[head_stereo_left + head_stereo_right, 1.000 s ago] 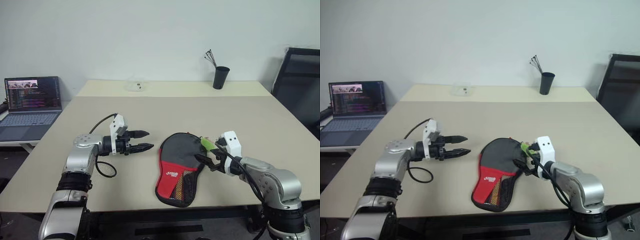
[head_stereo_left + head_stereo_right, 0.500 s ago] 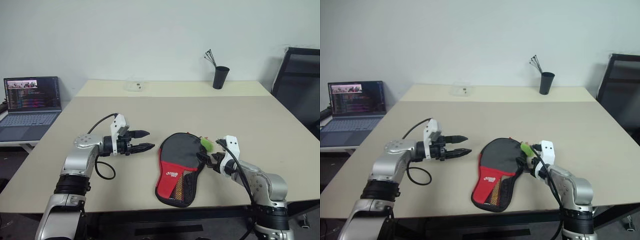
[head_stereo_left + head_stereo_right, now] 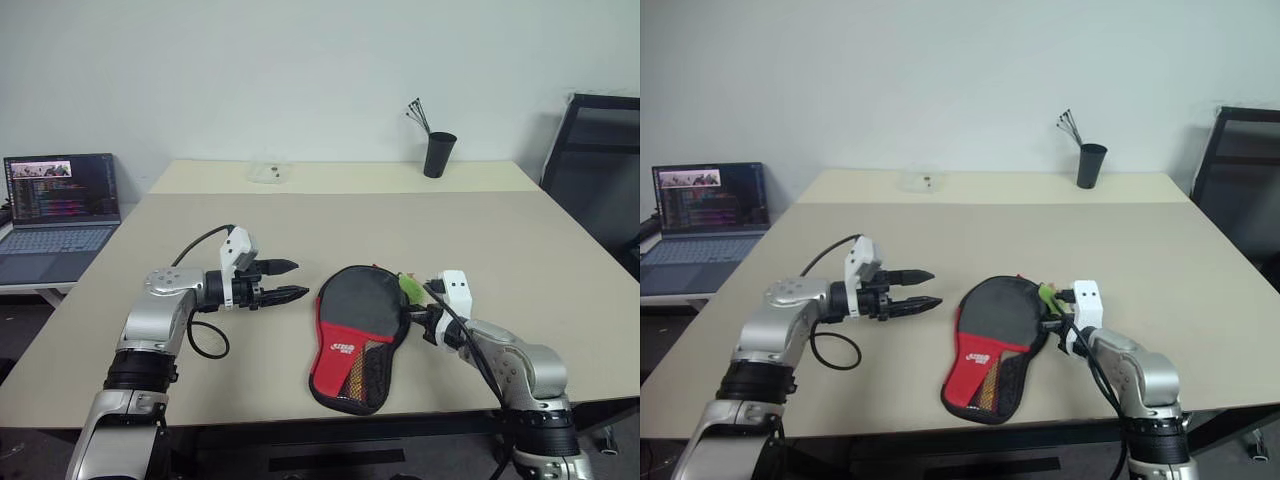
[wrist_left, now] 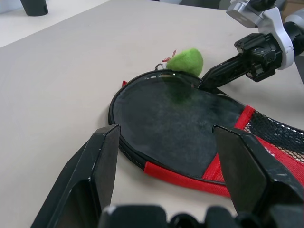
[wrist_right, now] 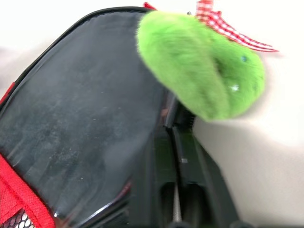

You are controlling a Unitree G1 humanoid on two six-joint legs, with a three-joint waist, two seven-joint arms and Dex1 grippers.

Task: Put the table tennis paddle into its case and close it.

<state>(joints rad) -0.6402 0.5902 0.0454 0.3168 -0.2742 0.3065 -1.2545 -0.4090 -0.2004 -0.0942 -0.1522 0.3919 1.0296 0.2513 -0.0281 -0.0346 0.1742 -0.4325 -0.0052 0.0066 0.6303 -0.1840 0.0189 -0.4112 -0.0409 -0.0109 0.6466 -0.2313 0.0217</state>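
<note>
Right wrist view shows our right gripper (image 5: 173,130) clenched at the case (image 5: 85,123) rim beside its green charm (image 5: 199,66); our left gripper (image 3: 290,281) gapes apart

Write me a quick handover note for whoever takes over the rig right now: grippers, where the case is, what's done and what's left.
Left gripper: open, hovering beside the case, apart from it.
Right gripper: shut at the case's edge by the green charm; whether it pinches the zip pull I can't tell.
Case lies flat near the table's front edge.
Done: the paddle seems to be inside, though I can't see it.
Left: check the zip is fully closed, then release.
</note>
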